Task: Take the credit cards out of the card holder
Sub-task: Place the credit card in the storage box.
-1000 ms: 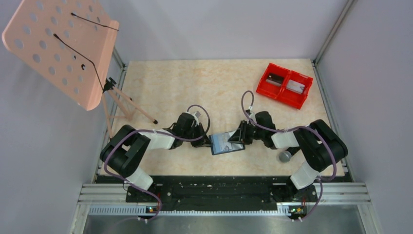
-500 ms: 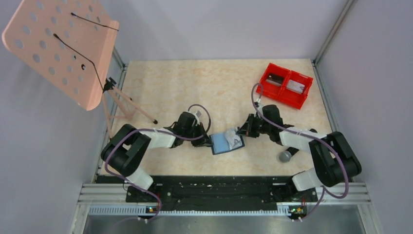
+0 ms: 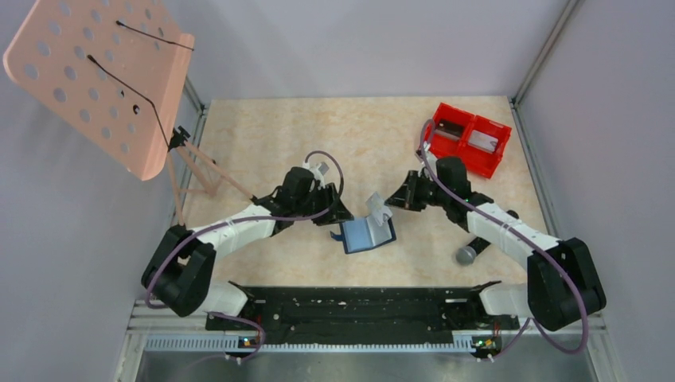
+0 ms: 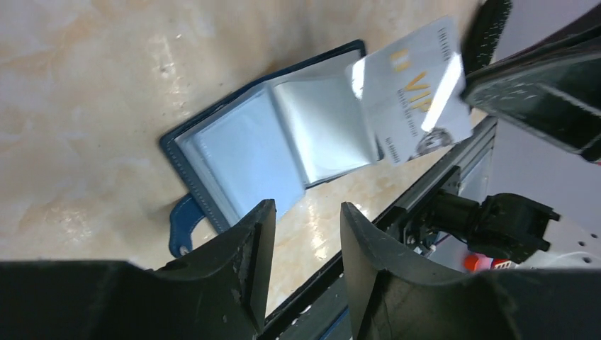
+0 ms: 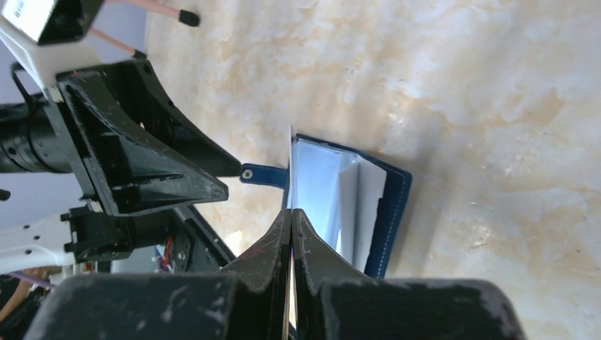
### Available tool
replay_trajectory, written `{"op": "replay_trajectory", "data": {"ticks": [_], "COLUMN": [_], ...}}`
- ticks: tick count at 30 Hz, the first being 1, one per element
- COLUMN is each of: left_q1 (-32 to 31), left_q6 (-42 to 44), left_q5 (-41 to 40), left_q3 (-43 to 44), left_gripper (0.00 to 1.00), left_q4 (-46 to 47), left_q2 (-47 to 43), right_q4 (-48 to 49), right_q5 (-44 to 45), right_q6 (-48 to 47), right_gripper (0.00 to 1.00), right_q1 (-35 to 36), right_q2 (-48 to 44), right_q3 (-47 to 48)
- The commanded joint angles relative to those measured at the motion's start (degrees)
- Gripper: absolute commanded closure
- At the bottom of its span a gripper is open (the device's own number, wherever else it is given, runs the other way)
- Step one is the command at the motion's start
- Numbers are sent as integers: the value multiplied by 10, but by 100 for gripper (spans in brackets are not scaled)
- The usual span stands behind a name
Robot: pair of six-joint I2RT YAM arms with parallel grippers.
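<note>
A robot lab cell: two arms (image 3: 243, 225) bolted by an aluminium rail (image 3: 358, 344), marbled tabletop (image 3: 271, 135), plain grey walls (image 3: 358, 48)

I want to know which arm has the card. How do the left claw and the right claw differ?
The right claw is shut on a pale credit card; the left claw is open and holds nothing. The left claw is at the strap side of the card holder, the right claw at the opposite side. Both are black and face the open holder.
</note>
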Motion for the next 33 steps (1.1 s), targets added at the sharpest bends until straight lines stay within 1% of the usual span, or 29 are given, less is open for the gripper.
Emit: {"op": "replay_trajectory", "data": {"ticks": [1, 4, 8, 14, 16, 21, 23, 24, 27, 28, 30, 31, 33], "left_q1": [-1, 2, 4, 4, 5, 11, 10, 11, 11, 11, 12, 11, 11], "left_q6": [35, 51, 76, 107, 103, 54, 33, 20, -20, -33, -53, -64, -94], "left_q5": [13, 39, 77, 126, 146, 186, 194, 198, 199, 193, 181, 177, 165], "left_q3": [29, 26, 14, 9, 6, -16, -23, -24, -29, -30, -31, -33, -44], "left_gripper": [54, 51, 48, 43, 43, 43, 50, 56, 81, 88, 96, 99, 100], "left_q4": [-7, 5, 50, 85, 105, 184, 207, 221, 249, 250, 255, 264, 294], "left_q2": [-38, -50, -65, -68, -63, -61, -57, -55, -50, -49, -50, -51, -56], "right_q4": [19, 45, 91, 204, 228, 213, 209, 207, 209, 213, 241, 269, 342], "right_q5": [-72, -124, -178, -265, -279, -283, -282, -280, -268, -258, -230, -217, -202], "right_q6": [-12, -7, 10, 65, 76, 65, 65, 64, 76, 85, 117, 141, 192], "right_gripper": [100, 100, 100, 100, 100, 100, 100, 100, 100, 94, 81, 74, 64], "right_q1": [-7, -7, -6, -7, -7, -6, -6, -6, -7, -7, -7, -7, -7], "right_q2": [-21, -26, -32, -24, -23, -25, -24, -24, -24, -26, -33, -36, -38], "right_q3": [25, 20, 7, -25, -31, -30, -30, -30, -29, -31, -44, -57, -84]}}
